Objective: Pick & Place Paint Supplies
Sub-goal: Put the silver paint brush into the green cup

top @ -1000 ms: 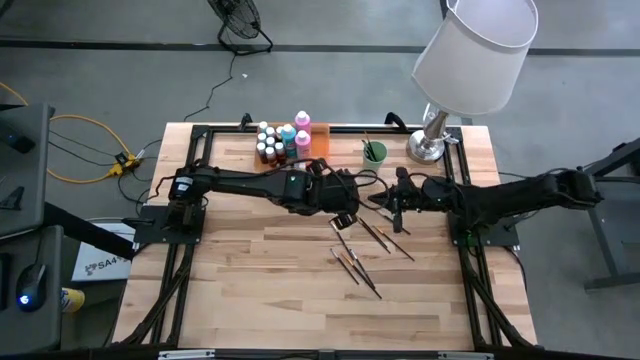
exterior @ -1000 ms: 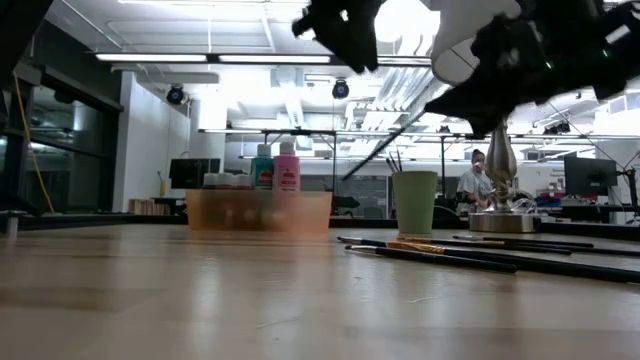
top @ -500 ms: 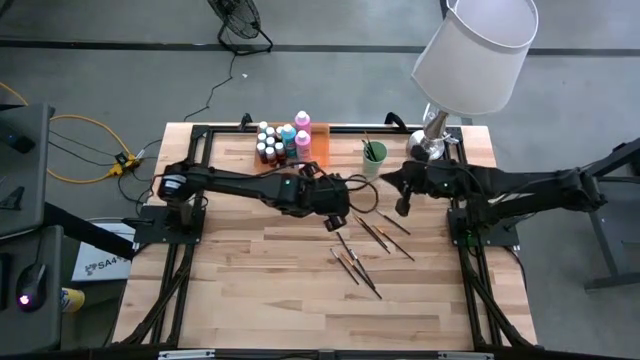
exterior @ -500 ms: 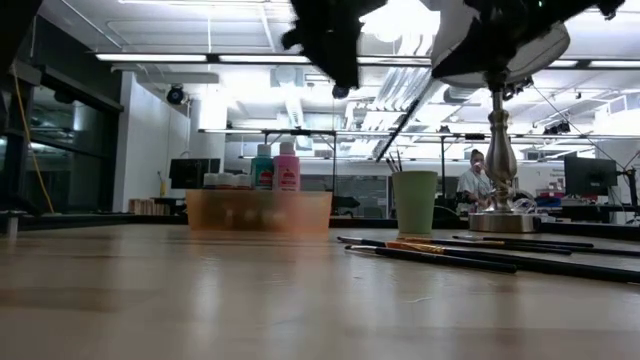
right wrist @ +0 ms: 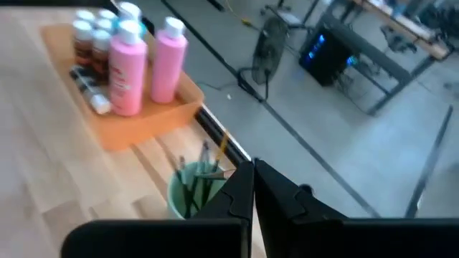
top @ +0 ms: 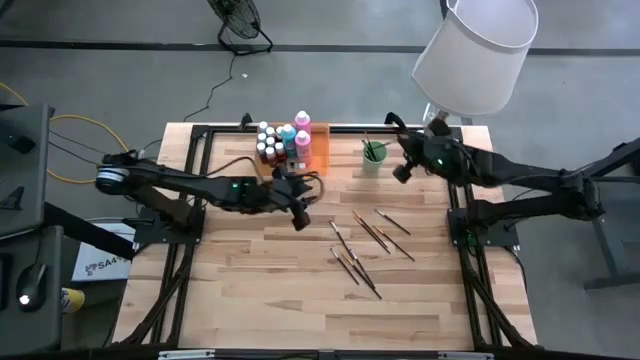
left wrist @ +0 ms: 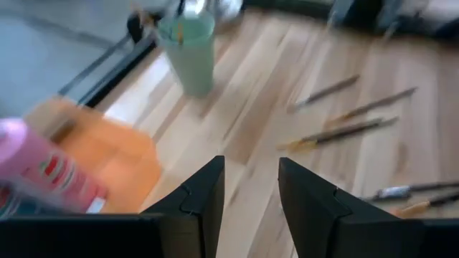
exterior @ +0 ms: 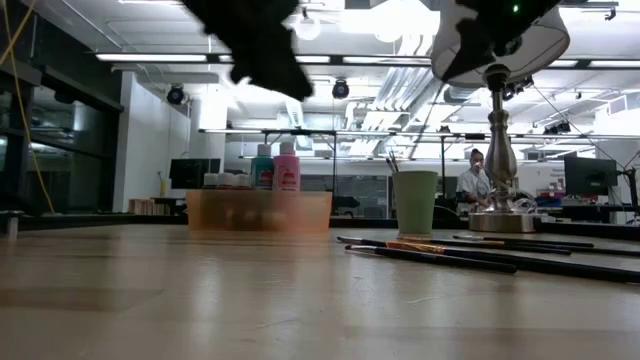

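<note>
Beside green cup (top: 373, 154), right gripper (top: 399, 172) closed on a paintbrush; other paintbrushes (top: 362, 240) well apart; left gripper (top: 298, 217) narrow.

From table height both arms are cut off by the top edge, only dark blurs. The orange tray (exterior: 258, 211) hides the lower halves of the paint bottles (exterior: 275, 166) behind its cloudy wall. In the left wrist view a pink bottle (left wrist: 43, 175) is smeared and clipped by the edge.
</note>
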{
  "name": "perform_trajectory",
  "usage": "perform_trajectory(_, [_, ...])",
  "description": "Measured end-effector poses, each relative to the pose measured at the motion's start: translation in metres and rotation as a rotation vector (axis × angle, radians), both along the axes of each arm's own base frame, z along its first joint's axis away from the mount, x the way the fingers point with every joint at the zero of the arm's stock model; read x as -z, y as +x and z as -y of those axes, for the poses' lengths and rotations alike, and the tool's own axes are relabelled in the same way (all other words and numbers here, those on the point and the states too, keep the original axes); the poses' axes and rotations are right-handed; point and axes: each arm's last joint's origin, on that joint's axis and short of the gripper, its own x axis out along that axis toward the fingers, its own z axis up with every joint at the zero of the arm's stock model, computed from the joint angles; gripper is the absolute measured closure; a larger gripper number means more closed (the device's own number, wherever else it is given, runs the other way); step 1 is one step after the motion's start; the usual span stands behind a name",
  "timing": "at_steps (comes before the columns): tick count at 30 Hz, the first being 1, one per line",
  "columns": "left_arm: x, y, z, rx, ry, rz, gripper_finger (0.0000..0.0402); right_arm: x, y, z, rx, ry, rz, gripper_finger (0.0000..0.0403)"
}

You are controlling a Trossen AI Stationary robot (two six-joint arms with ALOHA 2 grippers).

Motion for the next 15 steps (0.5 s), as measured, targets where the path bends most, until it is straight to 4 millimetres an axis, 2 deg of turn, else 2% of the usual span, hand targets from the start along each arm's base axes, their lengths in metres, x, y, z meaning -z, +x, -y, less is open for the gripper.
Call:
perform_trajectory(8, [0.015, -0.041, -0.021, 0.129, -0.013, 0.195, 0.0275, 0.016, 0.004, 0.035, 0.026, 0.132, -0.048, 0.0399])
perform_trajectory(15, [0.017, -0.054, -0.031, 0.157, -0.017, 0.235, 0.0275, 0.035, 0.014, 0.052, -0.033, 0.258, -0.095, 0.0399])
